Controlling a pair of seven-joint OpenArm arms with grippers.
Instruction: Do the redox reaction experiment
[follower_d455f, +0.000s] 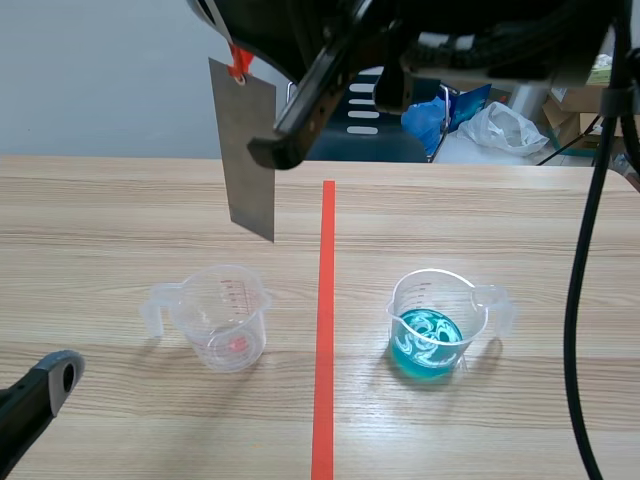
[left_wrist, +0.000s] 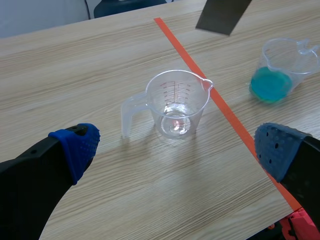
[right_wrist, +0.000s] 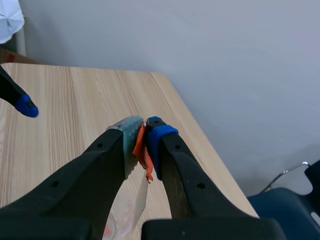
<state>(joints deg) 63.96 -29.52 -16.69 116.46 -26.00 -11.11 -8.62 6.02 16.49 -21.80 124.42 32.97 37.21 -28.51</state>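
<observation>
Metal sheet hung high, not yet dipped

Right end effector pinches only the orange tag, so the sheet dangles clear of both beakers — blue-solution beaker sits apart on the worktop; left end effector waits spread before the empty beaker.

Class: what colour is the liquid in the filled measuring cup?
Turquoise-blue liquid in clear plastic cup; scene view best.

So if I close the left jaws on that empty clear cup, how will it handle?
The clear cup looks like thin plastic with nothing visible inside, so it is probably very light and may skid or tip at a nudge. Its handle sticks out one side, so an off-centre push could spin it. The smooth wall may slip.
</observation>
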